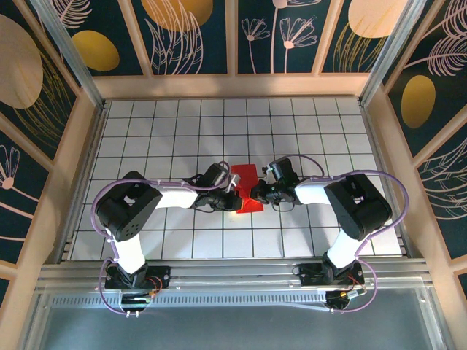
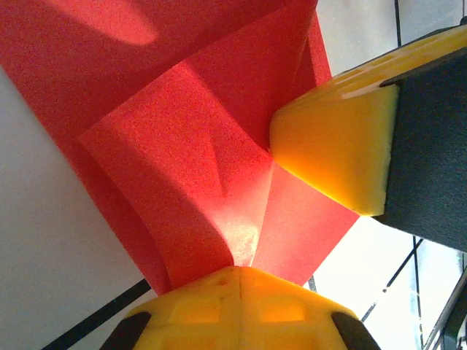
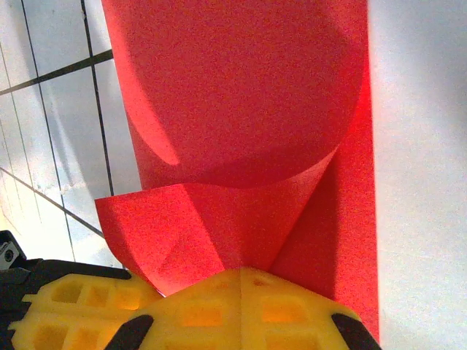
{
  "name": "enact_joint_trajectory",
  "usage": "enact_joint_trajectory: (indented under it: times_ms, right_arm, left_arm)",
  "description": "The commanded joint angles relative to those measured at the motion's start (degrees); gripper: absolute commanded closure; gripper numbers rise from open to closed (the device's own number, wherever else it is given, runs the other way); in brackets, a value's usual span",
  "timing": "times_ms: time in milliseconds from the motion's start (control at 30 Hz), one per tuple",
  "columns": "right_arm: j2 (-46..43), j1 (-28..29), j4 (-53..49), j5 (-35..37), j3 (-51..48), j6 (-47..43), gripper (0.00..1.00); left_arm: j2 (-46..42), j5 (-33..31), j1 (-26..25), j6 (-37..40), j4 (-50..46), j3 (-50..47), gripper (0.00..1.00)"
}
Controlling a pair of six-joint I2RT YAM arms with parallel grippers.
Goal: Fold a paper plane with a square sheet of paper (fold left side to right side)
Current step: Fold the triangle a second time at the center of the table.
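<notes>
The square sheet of paper is bright red and lies mid-table as a creased, partly folded shape with raised flaps, not a slim paper plane. My left gripper comes in from the left and is shut, its yellow fingertips pinching a fold of the sheet. From the right, my right gripper is shut on the sheet's other side, where a curled layer runs into its fingertips. The two grippers almost meet. The right one's yellow finger shows in the left wrist view.
The white gridded table is walled by wooden rails and patterned panels at the back and sides. Both arms' bases sit at the near edge. Open tiles lie behind and to both sides of the paper.
</notes>
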Motion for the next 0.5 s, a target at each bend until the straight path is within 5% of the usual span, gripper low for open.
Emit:
enact_joint_trajectory:
  times_ms: [0,467]
  right_arm:
    - [-0.1,0.4,-2.8,1.3,1.7,-1.0,1.00]
    - [-7.6,3.4,1.7,2.1,-1.7,0.5,1.00]
  left_arm:
    - [1.5,-1.1,-0.2,0.9,-2.1,-1.2,1.00]
    - [1.2,-3.6,-0.7,1.0,-3.1,-1.7,1.00]
